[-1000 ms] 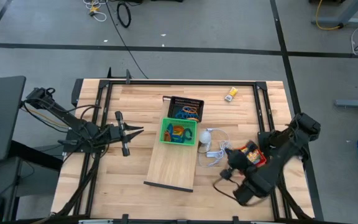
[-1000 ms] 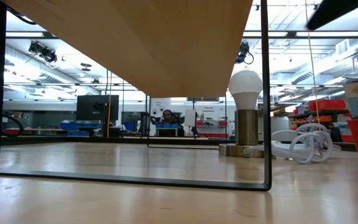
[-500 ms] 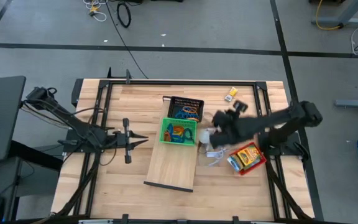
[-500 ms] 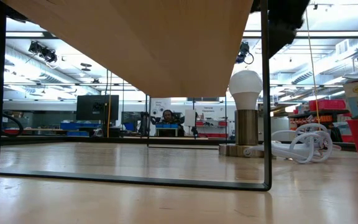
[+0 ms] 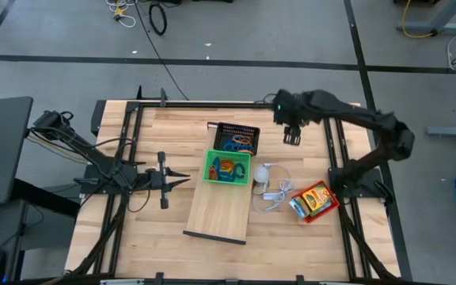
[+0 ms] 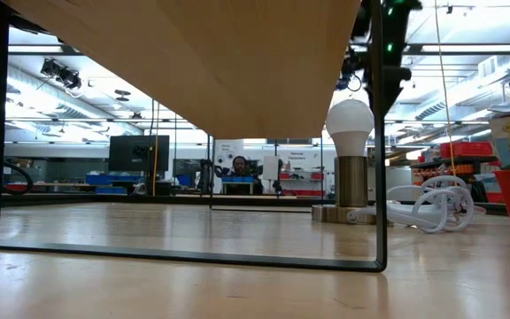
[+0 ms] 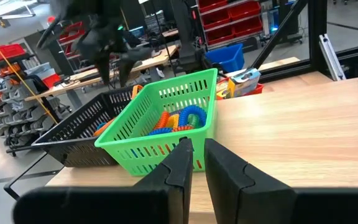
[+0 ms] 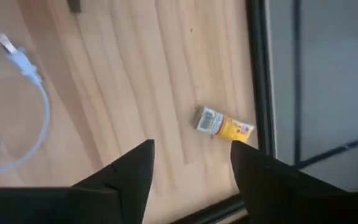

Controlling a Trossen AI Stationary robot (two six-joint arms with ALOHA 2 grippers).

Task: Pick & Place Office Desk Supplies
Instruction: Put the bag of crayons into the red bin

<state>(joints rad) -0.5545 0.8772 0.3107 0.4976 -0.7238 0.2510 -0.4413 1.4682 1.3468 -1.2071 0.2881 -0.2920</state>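
No writing is legible on the small yellow box (image 8: 224, 126) (its label too small to read). It lies flat on the worktop (image 5: 172, 134) by the far right edge, just beyond the right hand (image 5: 292, 136), whose fingers (image 8: 126, 171) are spread wide and empty above it.

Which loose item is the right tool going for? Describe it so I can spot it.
Start at the table's far right corner. The right tool hovers open there, over a small yellow box lying flat on bare wood beside the black frame rail. It lies alone, away from the trays and white cable.
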